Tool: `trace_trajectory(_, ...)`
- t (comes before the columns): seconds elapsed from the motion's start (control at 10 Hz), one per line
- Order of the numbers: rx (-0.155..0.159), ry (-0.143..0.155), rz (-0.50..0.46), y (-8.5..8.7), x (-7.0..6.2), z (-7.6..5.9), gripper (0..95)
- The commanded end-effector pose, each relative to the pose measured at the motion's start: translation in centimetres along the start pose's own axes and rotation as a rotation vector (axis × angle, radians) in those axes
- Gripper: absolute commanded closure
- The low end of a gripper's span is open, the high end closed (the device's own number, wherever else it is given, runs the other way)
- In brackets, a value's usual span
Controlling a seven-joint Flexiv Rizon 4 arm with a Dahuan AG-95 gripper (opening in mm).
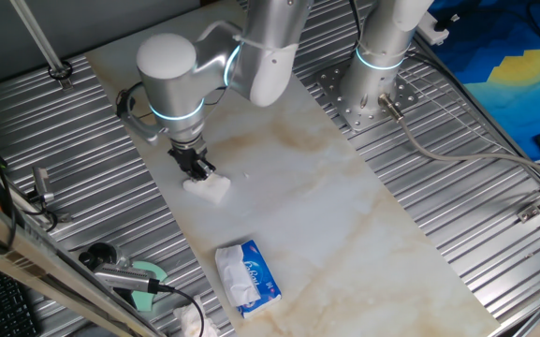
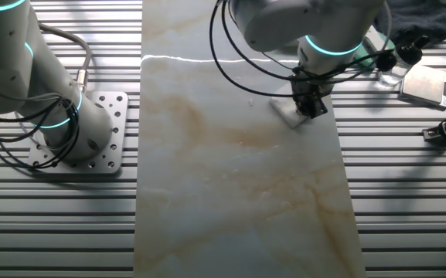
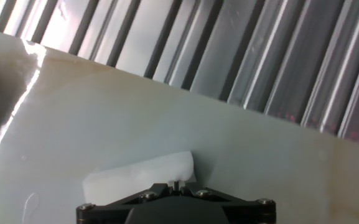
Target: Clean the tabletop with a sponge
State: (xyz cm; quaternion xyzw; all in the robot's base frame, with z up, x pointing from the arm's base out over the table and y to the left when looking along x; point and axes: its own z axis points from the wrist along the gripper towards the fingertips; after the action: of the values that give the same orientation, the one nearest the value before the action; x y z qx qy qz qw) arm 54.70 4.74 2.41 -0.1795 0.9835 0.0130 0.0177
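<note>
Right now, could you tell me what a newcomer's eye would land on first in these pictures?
First, the big silver arm bent low over the long white marble-look tabletop, its black two-finger gripper pressing a small white soft sponge onto the slab near its edge beside the ribbed grey metal surface. Next, the blue-and-white tissue pack lying at the slab's near end in the one fixed view.

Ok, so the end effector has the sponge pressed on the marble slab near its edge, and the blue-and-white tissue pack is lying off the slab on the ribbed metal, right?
Not quite. The tissue pack lies on the tabletop itself, near its end, as one fixed view shows. The rest holds: the end effector has the sponge pressed on the slab near its edge.
</note>
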Motion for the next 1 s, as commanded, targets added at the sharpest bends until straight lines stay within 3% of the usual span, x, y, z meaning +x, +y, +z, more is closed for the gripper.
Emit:
trace_trajectory(0.1,-0.007,0.006,0.048,0.2,0.8,-0.1,95.0)
trace_trajectory(0.5,-0.014,0.028,0.094,1.3,0.9,-0.5,95.0)
trace_trajectory(1.0,-0.015,0.026,0.091,1.2,0.9,-0.5,95.0)
